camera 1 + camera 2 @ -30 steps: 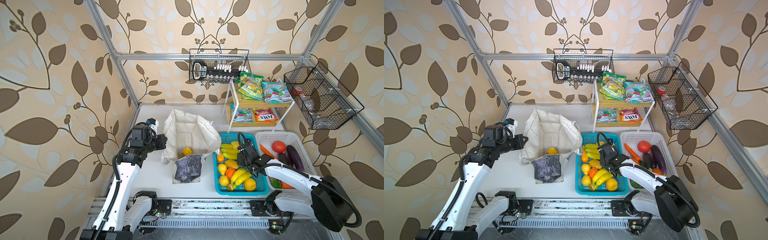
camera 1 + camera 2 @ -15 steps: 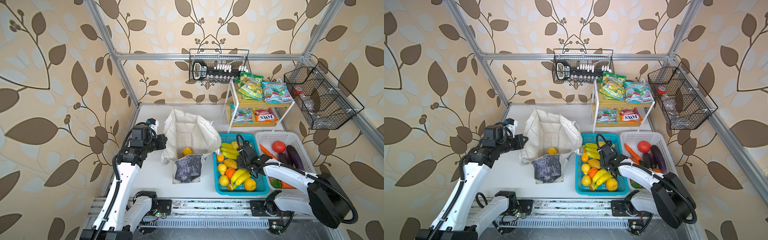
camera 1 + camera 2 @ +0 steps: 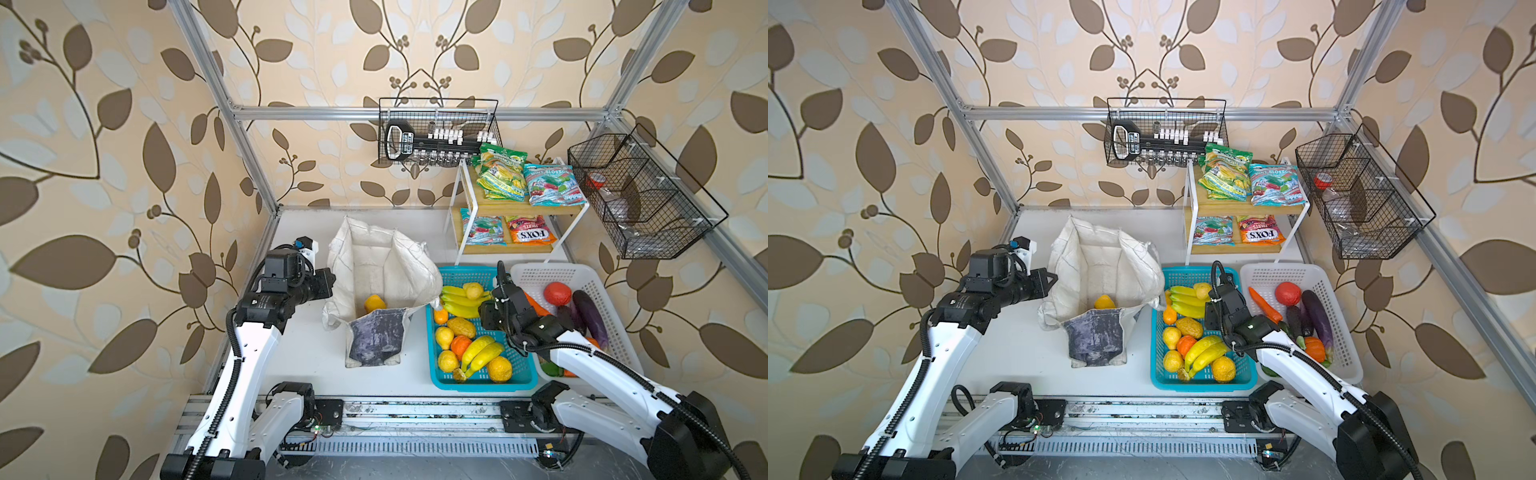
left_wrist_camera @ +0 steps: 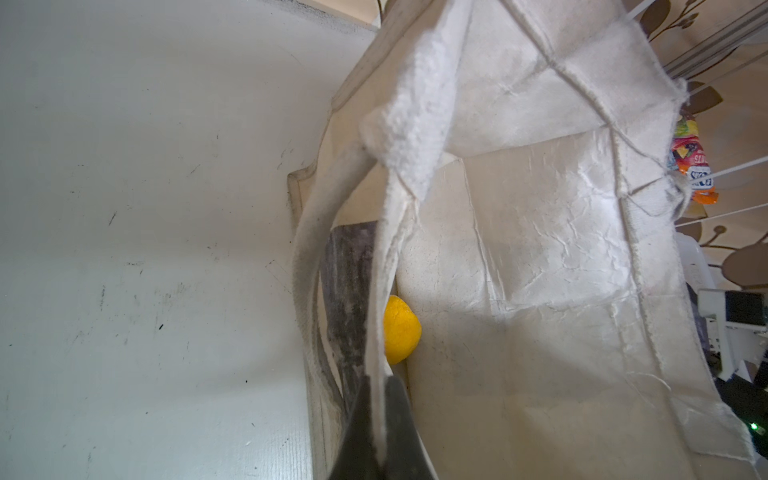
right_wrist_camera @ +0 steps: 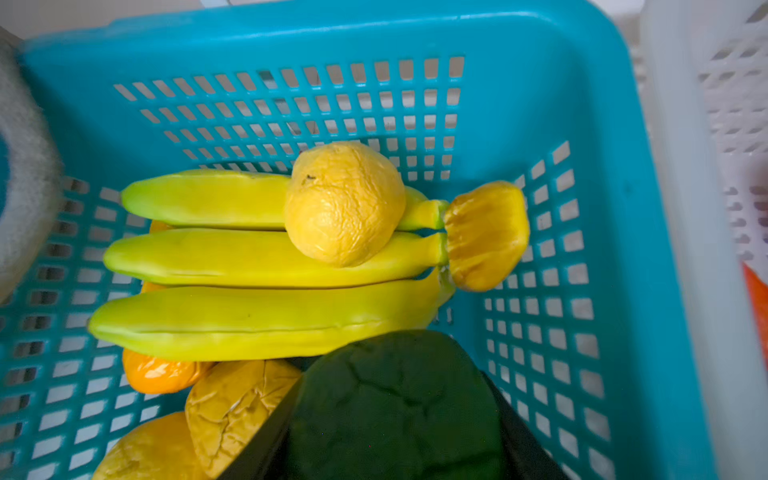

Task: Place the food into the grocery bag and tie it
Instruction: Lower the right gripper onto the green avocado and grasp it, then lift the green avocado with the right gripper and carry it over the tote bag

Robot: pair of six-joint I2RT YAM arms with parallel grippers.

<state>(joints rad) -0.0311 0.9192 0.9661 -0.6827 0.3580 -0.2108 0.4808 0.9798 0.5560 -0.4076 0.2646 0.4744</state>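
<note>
Change from a second ago: the left arm, bag and fruit lie as they did. The right arm has edged to the right in both top views, and its elbow has sunk toward the near rail.

Far left, the left gripper has its jaws together, clamped on a woven strip at the rim of the grocery bag; that side stands raised. The bag is floppy off-white cloth, creased and stitched in a quilted grid, with its mouth gaping. A dark grey marbled panel droops forward onto the white table. Inside, against the panel, sits one rounded yellow fruit, matt and pebbled.

Just beside the bag is the turquoise basket, rigid plastic with square lattice holes, holding the rest of the fruit. A glossy, smooth, green-tinged banana bunch of three carries a wrinkled yellow ball, with orange and yellow lumps alongside.

The right gripper hangs over the bananas. In the wrist view its black fingers stand apart, and a dark green, crack-skinned lump fills the gap. Whether it is pinched or merely straddled I cannot tell; it is too close and blurred.

The snack packets, shiny foil, lie on the wooden shelf, well apart from the bag.
</note>
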